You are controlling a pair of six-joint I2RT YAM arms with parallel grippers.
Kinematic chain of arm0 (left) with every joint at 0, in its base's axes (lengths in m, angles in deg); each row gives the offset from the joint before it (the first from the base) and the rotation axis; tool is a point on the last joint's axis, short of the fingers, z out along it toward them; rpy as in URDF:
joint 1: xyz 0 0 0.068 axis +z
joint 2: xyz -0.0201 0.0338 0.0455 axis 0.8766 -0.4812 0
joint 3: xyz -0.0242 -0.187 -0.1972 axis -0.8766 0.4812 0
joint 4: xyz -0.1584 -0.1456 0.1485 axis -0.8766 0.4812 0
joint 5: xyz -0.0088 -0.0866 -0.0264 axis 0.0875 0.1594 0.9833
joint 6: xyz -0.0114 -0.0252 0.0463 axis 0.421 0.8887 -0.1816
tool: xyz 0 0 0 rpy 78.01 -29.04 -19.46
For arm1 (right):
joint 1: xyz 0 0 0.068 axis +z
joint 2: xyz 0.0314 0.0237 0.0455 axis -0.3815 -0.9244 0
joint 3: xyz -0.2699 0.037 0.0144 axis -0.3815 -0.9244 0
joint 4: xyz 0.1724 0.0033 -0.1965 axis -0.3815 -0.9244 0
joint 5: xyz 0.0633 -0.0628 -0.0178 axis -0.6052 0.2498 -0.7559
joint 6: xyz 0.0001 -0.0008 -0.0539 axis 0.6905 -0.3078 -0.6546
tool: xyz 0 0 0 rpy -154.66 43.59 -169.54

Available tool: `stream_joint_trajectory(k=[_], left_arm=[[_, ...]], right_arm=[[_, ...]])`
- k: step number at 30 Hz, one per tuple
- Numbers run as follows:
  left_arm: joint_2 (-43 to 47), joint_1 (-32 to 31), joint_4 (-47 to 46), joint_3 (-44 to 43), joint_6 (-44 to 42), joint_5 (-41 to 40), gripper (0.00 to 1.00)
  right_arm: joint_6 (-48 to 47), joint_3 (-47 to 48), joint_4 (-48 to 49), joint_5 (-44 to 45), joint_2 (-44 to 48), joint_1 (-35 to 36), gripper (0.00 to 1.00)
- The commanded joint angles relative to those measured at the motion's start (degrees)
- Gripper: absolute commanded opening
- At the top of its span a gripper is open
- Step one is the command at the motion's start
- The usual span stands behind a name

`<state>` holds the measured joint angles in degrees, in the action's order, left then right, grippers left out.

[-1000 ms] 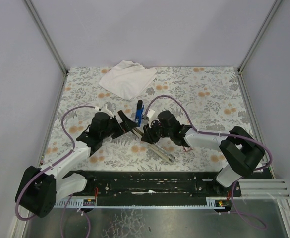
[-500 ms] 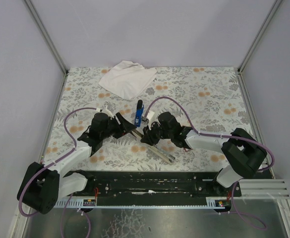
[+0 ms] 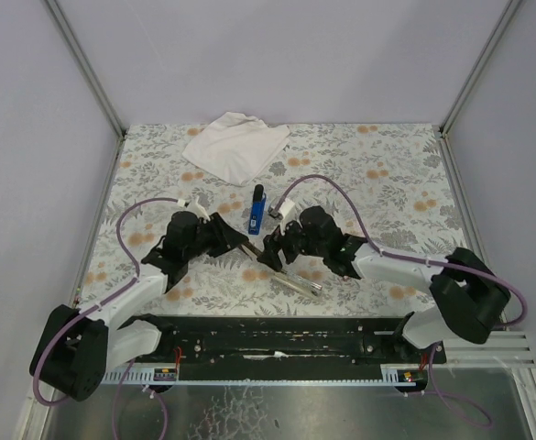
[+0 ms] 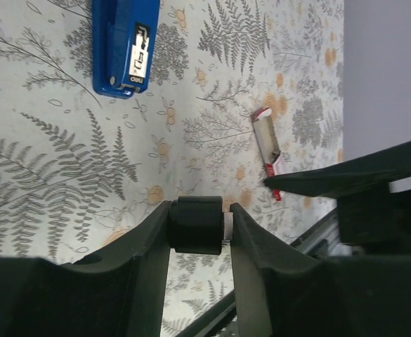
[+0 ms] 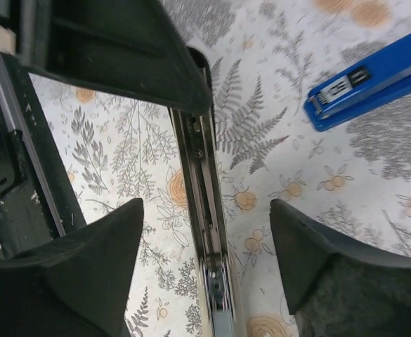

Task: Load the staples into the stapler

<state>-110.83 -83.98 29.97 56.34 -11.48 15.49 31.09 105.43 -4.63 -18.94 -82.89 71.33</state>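
So the left gripper [image 4: 199,208] has its jaws clamped on the rounded end of the black stapler [image 4: 194,226]. Both fingers press flat against that black block, and a sliver of silver metal peeks out on one side.

The stapler is hinged open. Its long shiny magazine rail [image 5: 209,210] is held up above the flower-print worktop [image 3: 387,183] and runs straight through the gap of the right gripper [image 5: 206,205]. Those jaws are wide apart, one finger on each side of the rail, and neither one touches it. Just beyond the right jaws, a black wedge-shaped finger of the left gripper slopes down with its tip over the rail.

The staples [image 4: 267,140] are in their little box with red and white ends and a silvery grey middle. It lies flat on the worktop, well beyond the left jaws and off to their right in the wrist view, nowhere near being gripped. I can't pick it out from overhead.

A blue stapler [image 3: 257,210] lies closed on the worktop, beyond both pairs of jaws and roughly between them, not touching either. Much further out past the left jaws there's a crumpled white cloth [image 3: 235,148].
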Motion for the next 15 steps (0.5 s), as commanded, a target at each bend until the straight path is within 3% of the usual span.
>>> stream_joint_trajectory(k=[1,4,9,11,15], left_arm=[[3.71,0.28,-2.40,0.34,-6.44,-2.18,0.14],[6.50,0.25,-2.31,1.21,-9.03,-3.44,0.14],[10.75,-0.68,-0.49,1.69,-13.12,-6.95,0.13],[11.56,-1.39,1.36,1.11,-14.55,-9.11,0.13],[11.23,-2.92,4.93,-0.44,-16.87,-12.51,0.11]], right_arm=[[7.08,-2.01,0.30,9.00,9.88,0.30,0.84],[16.27,-3.53,-8.51,18.32,15.88,0.22,0.92],[36.67,-6.99,-25.72,30.42,23.28,0.12,0.93],[43.33,-10.53,-27.51,30.02,26.14,0.14,0.88],[51.27,-18.88,-22.11,26.93,29.19,0.13,0.77]])
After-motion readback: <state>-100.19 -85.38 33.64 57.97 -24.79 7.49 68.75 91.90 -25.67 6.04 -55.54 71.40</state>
